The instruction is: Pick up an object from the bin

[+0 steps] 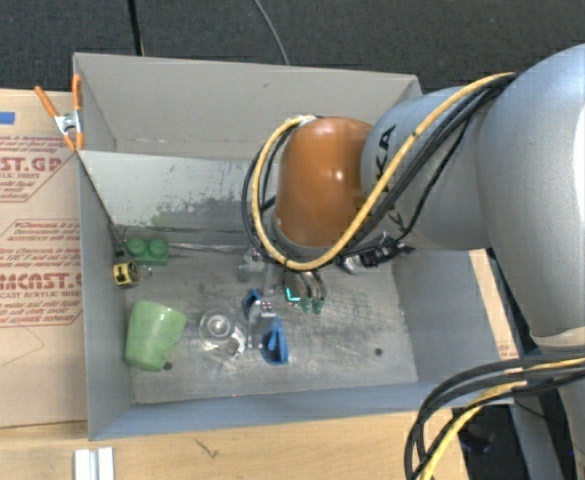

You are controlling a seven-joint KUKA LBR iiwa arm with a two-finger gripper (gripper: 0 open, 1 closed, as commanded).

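My gripper [297, 294] hangs low over the middle of the bin floor, just under the arm's orange cover. A small blue object [273, 345] lies directly below and to the left of it, with another blue bit [255, 301] close beside the gripper. A clear glassy piece [218, 329] rests on the floor left of the blue object. I see nothing held.
A pale green cup [153, 335] lies on its side at the bin's left front. A dark green two-knob block [147, 250] and a small yellow piece [123, 273] sit by the left wall. The arm and its cables cover the bin's right rear.
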